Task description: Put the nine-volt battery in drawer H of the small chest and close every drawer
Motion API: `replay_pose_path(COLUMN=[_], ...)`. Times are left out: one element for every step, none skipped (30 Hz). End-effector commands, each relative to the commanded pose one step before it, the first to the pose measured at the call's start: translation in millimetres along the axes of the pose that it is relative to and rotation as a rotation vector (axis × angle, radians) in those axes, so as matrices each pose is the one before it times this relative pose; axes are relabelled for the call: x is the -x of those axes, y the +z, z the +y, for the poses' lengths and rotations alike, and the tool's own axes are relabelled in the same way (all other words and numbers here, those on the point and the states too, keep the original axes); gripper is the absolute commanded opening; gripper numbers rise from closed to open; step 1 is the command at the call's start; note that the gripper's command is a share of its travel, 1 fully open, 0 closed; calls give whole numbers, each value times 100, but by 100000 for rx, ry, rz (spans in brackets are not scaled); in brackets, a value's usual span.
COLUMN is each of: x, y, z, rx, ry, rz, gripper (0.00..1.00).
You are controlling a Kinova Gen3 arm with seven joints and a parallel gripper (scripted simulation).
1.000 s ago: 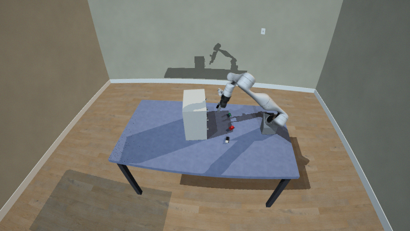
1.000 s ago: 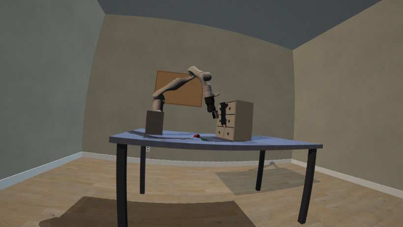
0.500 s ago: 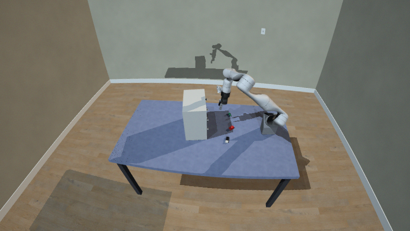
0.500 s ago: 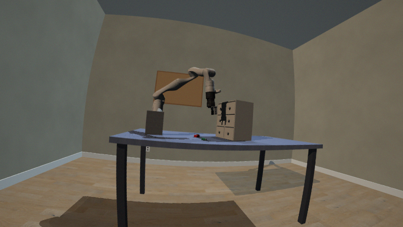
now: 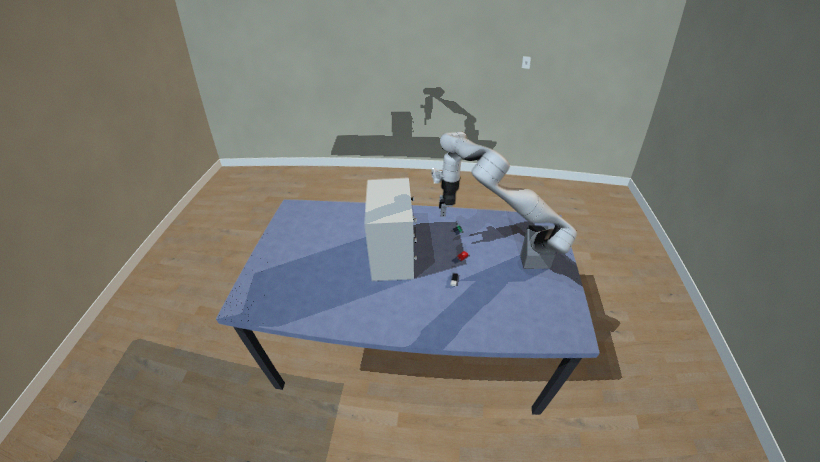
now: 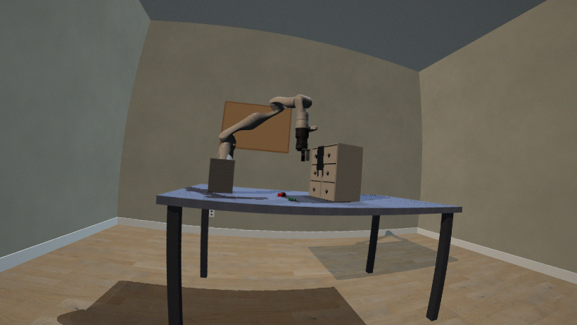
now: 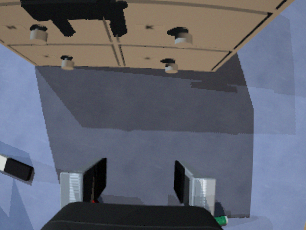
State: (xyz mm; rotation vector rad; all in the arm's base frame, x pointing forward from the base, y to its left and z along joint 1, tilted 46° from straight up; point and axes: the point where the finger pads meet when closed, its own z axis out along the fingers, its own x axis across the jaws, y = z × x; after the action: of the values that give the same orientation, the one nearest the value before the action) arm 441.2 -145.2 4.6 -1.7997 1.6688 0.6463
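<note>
My jaws (image 6: 305, 155) hang released, holding nothing, before the chest (image 5: 390, 229) near the counter's (image 5: 344, 309) far edge; I should find drawer H's knob first, then pull gently.

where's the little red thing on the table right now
In the top view the red item lies on the table in front of the chest, between the green item and the black-and-white item.
</note>
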Motion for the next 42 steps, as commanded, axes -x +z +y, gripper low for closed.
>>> replay_pose_path(x=[119,-1,-1,-1,-1,-1,-1,0,0,0,0,0,0,0,0,0,0,0,0,0,0,0,0,0,0,0,0,0,0,0,0,0,0,0,0,0,0,0,0,0,0,0], y=[-173,-46,-39,-33,-27,-21,-16,-12,-8,-5,-3,-1,0,0,0,0,0,0,0,0,0,0,0,0,0,0,0,0,0,0,0,0,0,0,0,0,0,0,0,0,0,0], z=[-42,31,27,23,19,15,12,9,6,4,2,1,0,0,0,0,0,0,0,0,0,0,0,0,0,0,0,0,0,0,0,0,0,0,0,0,0,0,0,0,0,0], rx=[1039,272,233,195,160,128,98,72,49,30,16,6,1,0,0,0,0,0,0,0,0,0,0,0,0,0,0,0,0,0,0,0,0,0,0,0,0,0,0,0,0,0], ry=[269,5,5,5,4,4,3,2,2,1,1,0,0,0,0,0,0,0,0,0,0,0,0,0,0,0,0,0,0,0,0,0,0,0,0,0,0,0,0,0,0,0], rz=[-86,7,6,6,5,4,4,3,2,1,1,0,0,0,0,0,0,0,0,0,0,0,0,0,0,0,0,0,0,0,0,0,0,0,0,0,0,0,0,0,0,0], gripper=[100,100,100,100,100,100,100,100,100,100,100,100,100,100,100,100,100,100,100,100,100,100,100,100,100,100,100,100,100,100,100,100,100,100,100,100,100,100,100,100,100,100])
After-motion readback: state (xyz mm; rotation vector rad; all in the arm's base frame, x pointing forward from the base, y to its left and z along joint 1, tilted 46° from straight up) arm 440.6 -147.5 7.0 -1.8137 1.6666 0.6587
